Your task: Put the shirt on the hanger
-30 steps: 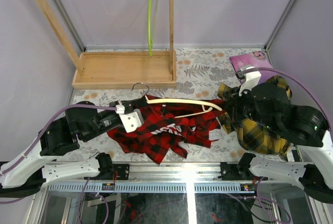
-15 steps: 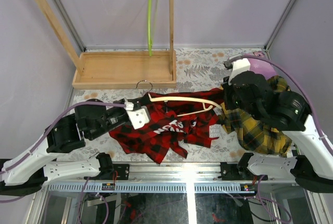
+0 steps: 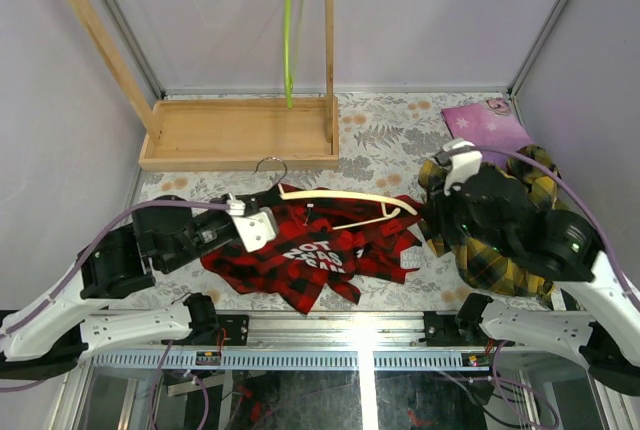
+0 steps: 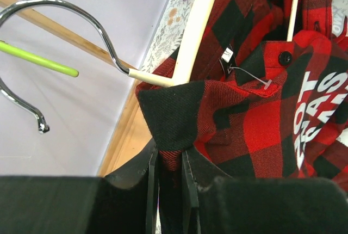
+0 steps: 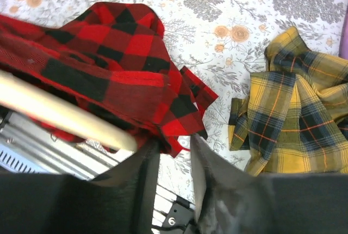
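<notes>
Left hand (image 4: 169, 155) reaches in high from the left, its forearm nearly level over the table (image 3: 400, 130), and its fingers are pinched tight on a fold of the shirt (image 3: 310, 250) at the collar. The hanger (image 3: 340, 196) lies across the top of the shirt, its metal hook (image 4: 81, 22) just beyond the pinched fold and its far arm bare over the red plaid. The right hand (image 5: 174, 147) points down at the hanger's other end, beside the yellow plaid shirt (image 3: 490, 265). Its fingers stand a little apart, with the red hem's edge at the mouth of the gap and nothing clamped.

Half a second ago the left hand, hook and shirt sat slightly further right. They have since drawn back left, and the right wrist has come nearer the table's front edge.
</notes>
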Robot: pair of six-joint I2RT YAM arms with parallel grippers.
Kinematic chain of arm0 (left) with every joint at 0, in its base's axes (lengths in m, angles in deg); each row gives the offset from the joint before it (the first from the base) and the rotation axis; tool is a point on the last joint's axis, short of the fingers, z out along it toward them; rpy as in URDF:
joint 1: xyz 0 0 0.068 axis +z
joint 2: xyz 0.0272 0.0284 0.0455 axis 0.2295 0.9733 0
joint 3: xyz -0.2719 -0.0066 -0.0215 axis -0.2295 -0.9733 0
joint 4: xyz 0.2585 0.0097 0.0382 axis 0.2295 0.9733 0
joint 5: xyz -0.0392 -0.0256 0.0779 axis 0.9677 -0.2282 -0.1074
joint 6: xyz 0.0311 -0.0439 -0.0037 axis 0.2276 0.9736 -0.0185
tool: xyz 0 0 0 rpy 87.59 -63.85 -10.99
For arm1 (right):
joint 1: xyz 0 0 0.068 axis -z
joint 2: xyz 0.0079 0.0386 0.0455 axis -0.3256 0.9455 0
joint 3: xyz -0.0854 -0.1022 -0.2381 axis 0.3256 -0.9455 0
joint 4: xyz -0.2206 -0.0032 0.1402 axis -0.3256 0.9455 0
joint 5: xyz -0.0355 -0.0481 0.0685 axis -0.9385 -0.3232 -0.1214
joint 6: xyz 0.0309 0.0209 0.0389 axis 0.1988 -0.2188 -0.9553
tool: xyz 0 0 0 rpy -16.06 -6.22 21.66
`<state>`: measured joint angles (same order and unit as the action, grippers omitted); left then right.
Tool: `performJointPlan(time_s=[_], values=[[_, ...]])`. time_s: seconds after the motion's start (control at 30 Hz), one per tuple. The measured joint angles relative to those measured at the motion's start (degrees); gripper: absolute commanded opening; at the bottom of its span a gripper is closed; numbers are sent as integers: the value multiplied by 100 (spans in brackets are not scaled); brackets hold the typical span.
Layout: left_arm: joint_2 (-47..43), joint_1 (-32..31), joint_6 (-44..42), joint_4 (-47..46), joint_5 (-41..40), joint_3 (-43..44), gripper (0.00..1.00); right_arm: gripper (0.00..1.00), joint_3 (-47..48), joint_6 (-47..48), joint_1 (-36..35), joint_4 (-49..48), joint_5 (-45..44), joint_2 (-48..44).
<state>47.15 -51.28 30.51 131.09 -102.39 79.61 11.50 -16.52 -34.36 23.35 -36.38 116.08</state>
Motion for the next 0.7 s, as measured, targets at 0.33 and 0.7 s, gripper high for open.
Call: performJointPlan(time_s=[0.33,0.7], values=[[-483,4,136,131,490,-57,0,67,219,400,17,-120,590,-1681],[-66,7,251,212,1139,-125,0,80,-160,686,28,-1322,2699,-1351]])
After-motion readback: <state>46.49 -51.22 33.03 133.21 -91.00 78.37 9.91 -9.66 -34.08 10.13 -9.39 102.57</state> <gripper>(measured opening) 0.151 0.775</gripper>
